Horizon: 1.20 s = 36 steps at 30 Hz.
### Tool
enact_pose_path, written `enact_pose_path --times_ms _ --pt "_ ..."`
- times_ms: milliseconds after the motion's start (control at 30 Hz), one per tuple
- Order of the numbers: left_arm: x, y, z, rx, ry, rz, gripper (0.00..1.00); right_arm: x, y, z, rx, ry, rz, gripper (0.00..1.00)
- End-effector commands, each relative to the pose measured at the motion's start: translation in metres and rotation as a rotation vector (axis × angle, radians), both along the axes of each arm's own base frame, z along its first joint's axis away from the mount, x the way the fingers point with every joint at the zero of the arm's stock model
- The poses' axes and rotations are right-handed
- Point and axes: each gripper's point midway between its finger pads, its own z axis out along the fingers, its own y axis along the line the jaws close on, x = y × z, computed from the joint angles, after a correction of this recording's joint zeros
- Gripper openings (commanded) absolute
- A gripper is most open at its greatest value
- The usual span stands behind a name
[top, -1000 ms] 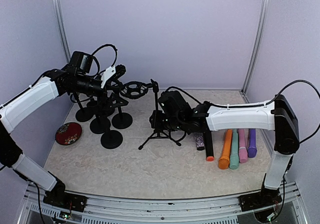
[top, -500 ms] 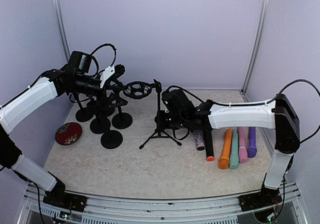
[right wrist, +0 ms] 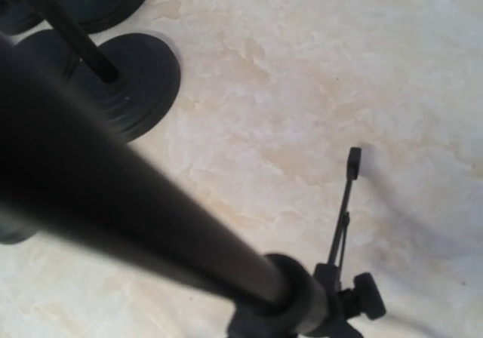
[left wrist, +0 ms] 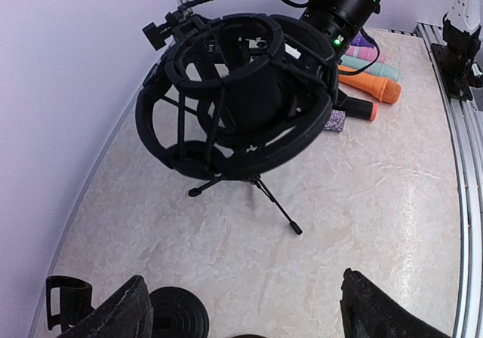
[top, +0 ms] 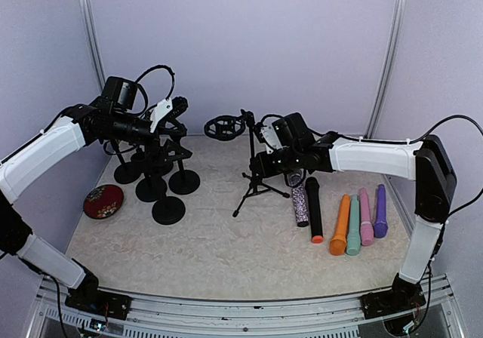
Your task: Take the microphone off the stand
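A black tripod stand (top: 256,181) leans in mid-table, with a round shock-mount cage (top: 224,127) on its top pointing left. In the left wrist view the cage (left wrist: 238,104) fills the upper frame with a dark shape in its middle; I cannot tell whether that is a microphone. My right gripper (top: 262,152) is closed round the stand's pole, which crosses the right wrist view as a blurred dark bar (right wrist: 136,217) above the tripod hub (right wrist: 302,308); its fingers are hidden there. My left gripper (top: 179,109) is open and empty, left of the cage, fingers (left wrist: 124,311) wide apart.
Several black round-base stands (top: 167,210) cluster under my left gripper, beside a red disc (top: 103,201). Several microphones lie in a row at right: glittery (top: 300,206), black (top: 313,210), orange (top: 340,228), teal, pink and purple (top: 380,216). Walls close off the back and sides.
My right arm has carried the tripod stand to the right and back, and the shock mount has moved away from my left gripper. The left arm has stayed still.
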Motion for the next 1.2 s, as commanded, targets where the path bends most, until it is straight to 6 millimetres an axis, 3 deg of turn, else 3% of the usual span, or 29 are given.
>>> enact_pose_path --times_ms 0,100,300,433,567,867,1167 --pt "-0.003 0.005 0.012 -0.001 -0.029 0.005 0.83 0.008 -0.017 -0.016 -0.174 -0.056 -0.001 0.0" --pt "-0.003 0.005 0.013 -0.002 -0.026 0.007 0.83 0.01 -0.027 -0.019 -0.189 -0.059 -0.061 0.01" --pt "-0.003 0.004 0.012 -0.001 -0.024 0.007 0.83 -0.007 -0.016 0.025 0.077 -0.083 -0.019 0.6" --pt "-0.004 0.003 0.014 -0.004 -0.024 0.005 0.83 -0.014 -0.018 0.048 0.267 -0.04 0.012 0.75" --pt "-0.004 0.003 0.013 -0.003 -0.024 0.007 0.83 -0.026 -0.023 0.051 0.433 0.072 0.002 0.77" --pt "-0.003 0.005 0.012 -0.002 -0.016 0.021 0.85 -0.038 -0.025 0.016 0.603 0.4 -0.101 0.65" --pt "-0.007 0.011 0.004 0.016 -0.005 0.039 0.86 -0.022 -0.015 0.008 0.673 0.498 -0.088 0.55"
